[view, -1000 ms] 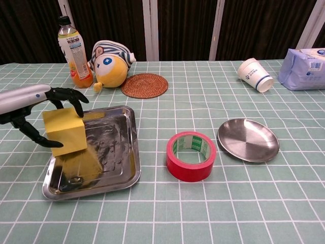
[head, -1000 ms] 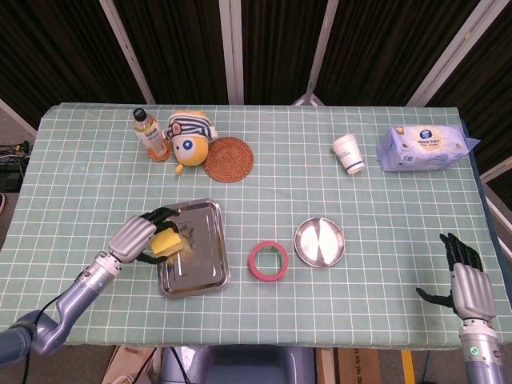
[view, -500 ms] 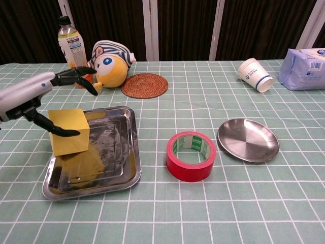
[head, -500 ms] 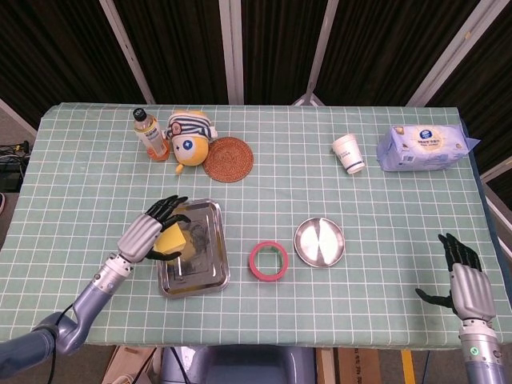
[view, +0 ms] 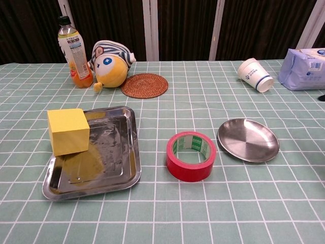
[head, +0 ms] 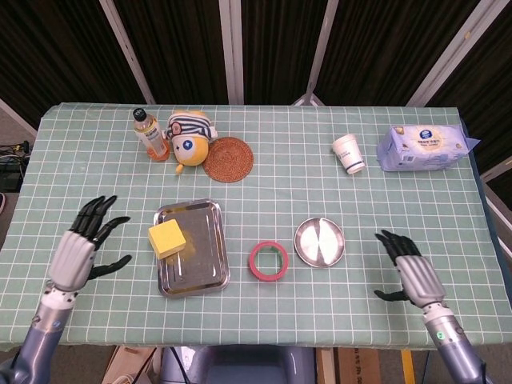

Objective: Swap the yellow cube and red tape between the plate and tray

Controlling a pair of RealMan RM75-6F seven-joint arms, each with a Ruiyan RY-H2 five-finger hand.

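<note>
The yellow cube [head: 166, 238] [view: 68, 131] sits at the left edge of the steel tray [head: 200, 264] [view: 114, 157], held by nothing. Between the tray and the round steel plate [head: 319, 242] [view: 248, 139] the red tape roll [head: 268, 261] [view: 191, 155] lies flat on the cloth. The plate holds nothing. My left hand [head: 81, 249] hovers well left of the tray, fingers spread and empty. My right hand [head: 410, 272] is open near the front right, to the right of the plate. Only a bit of my right hand shows in the chest view, at its right edge.
Along the back stand an orange drink bottle [head: 150, 134], a striped plush toy [head: 190, 136], a woven coaster [head: 228, 159], a tipped paper cup [head: 349, 154] and a tissue pack [head: 422, 148]. The table's front edge runs just below both hands.
My left hand let go of the yellow cube and drew back to the left, leaving the cube on the tray. My right hand moved left and inward toward the plate.
</note>
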